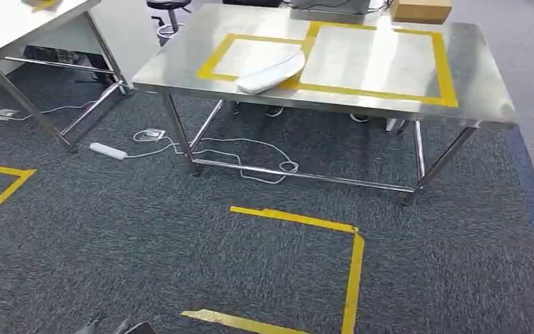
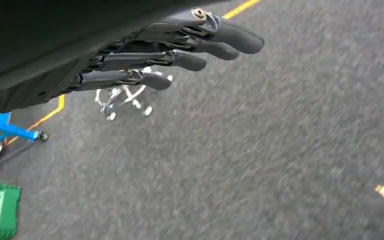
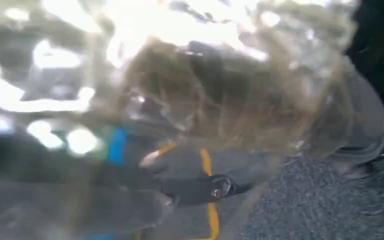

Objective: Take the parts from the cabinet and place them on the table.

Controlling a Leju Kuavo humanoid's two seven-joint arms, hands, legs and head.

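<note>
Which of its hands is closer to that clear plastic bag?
Right. The clear plastic bag lies against the right hand, apparently held by its fingers; the left hand hangs over the carpet, holding nothing.

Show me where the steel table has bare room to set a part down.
The larger taped rectangle on the steel table is bare. The smaller taped rectangle is partly taken: a white part lies across its near corner. A cardboard box crowds the far edge.
</note>
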